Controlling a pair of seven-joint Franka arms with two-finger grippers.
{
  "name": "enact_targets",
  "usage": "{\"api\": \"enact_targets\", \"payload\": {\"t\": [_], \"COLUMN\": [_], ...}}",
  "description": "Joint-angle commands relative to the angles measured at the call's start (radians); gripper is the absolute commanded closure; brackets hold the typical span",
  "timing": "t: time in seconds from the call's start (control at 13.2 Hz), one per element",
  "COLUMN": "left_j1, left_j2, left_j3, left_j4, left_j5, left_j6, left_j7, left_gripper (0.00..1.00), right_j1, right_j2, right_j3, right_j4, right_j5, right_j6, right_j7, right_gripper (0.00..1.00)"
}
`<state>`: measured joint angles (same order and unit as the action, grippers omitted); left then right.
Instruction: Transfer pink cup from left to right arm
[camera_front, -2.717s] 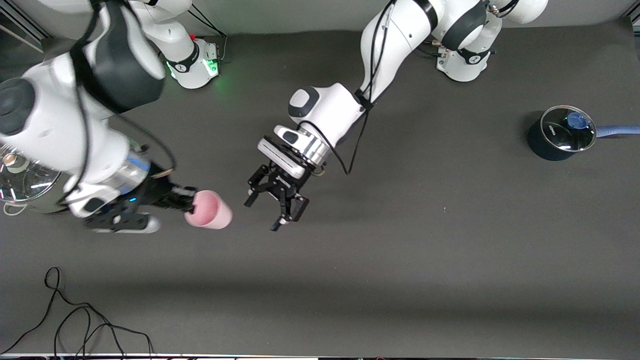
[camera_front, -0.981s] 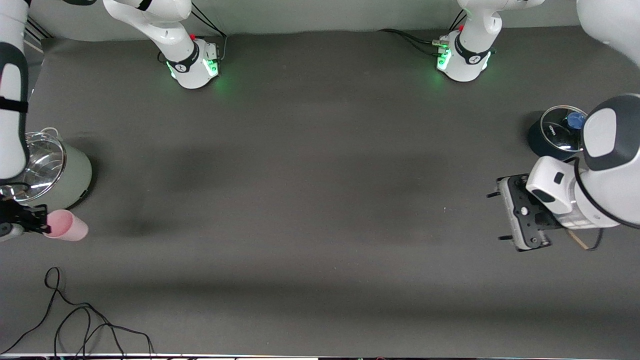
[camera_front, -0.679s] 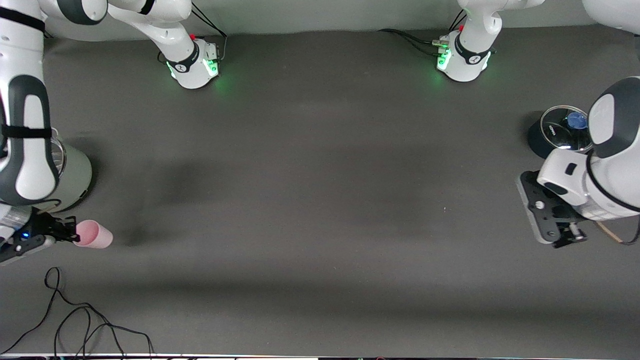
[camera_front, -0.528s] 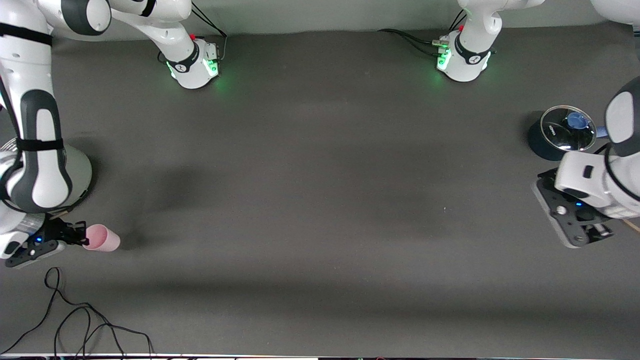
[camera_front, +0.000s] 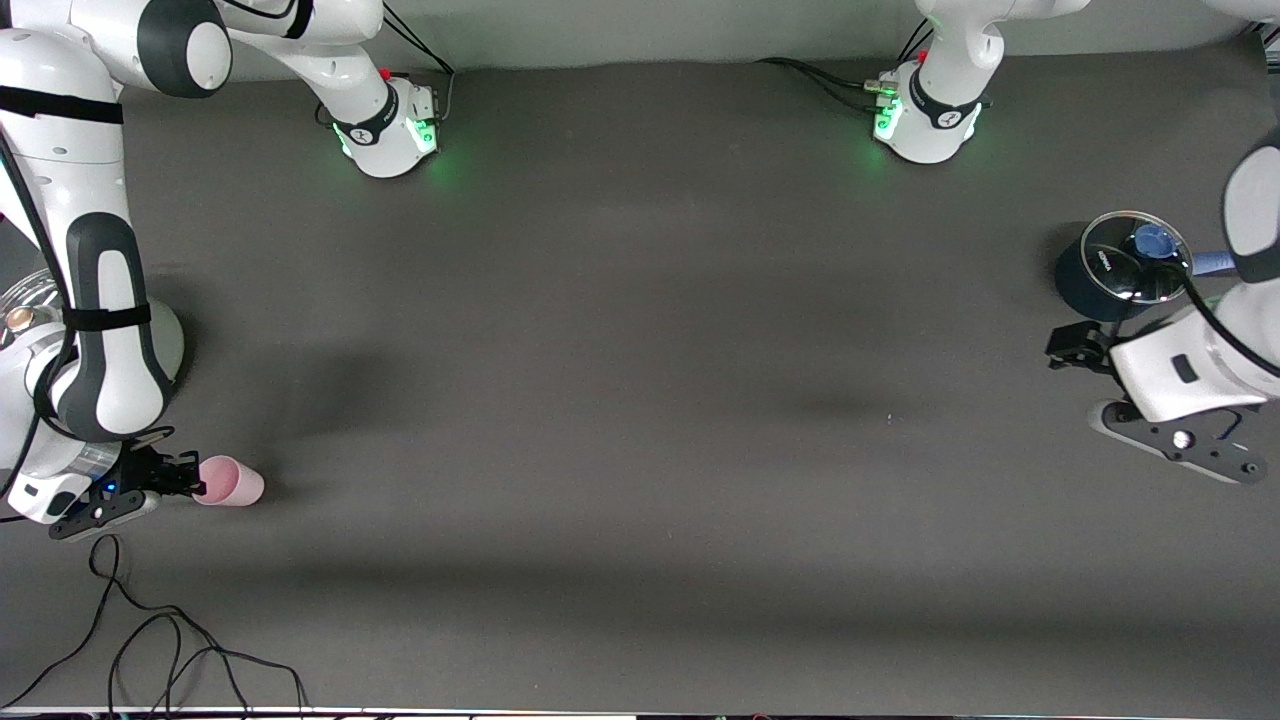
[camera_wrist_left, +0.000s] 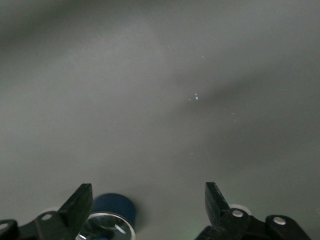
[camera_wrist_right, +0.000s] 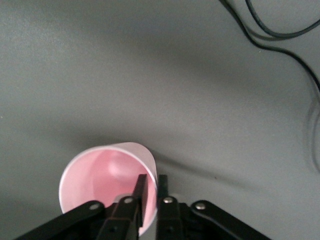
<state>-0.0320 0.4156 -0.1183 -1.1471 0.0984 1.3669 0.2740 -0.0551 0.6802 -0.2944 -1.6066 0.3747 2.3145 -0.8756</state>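
the right pincer (camera_wrist_right: 150, 195) pinches the pink cup's (camera_front: 232, 481) rim low over the counter (camera_front: 640, 400), while the left pincer (camera_wrist_left: 147, 205) waits spread wide beside a blue pot (camera_front: 1120, 265).

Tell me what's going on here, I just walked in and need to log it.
The right end effector pinches the pink cup by its rim, one finger inside and one outside, low over the right arm's end of the table. The left end effector is open and holds nothing, up beside the dark blue pot at the left arm's end.
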Motion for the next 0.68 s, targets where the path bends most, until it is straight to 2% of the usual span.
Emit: {"api": "enact_targets", "payload": {"t": [0.0,0.23,0.6], "left_j1": [-0.034,-0.020,-0.022], "left_j2": [-0.049,-0.054,-0.084], "left_j3": [-0.024,-0.023,-0.024], "left_j4": [-0.033,-0.004,-0.022], "left_j5": [-0.005,0.003,0.018], "left_j6": [-0.047,-0.081,-0.138], "left_j7": [-0.073,-0.062,-0.067], "left_gripper": [0.00,0.00,0.00], "right_j1": [0.010,0.017,0.021], "right_j2": [-0.020,-0.137,-0.319], "right_j3": [-0.006,-0.018,-0.023], "right_j4": [0.025,0.027,0.028], "right_j5": [0.027,-0.008,-0.176], "right_j6": [-0.027,-0.145,-0.340], "right_j7": [-0.010,-0.006,0.094], "right_gripper": [0.00,0.00,0.00]}}
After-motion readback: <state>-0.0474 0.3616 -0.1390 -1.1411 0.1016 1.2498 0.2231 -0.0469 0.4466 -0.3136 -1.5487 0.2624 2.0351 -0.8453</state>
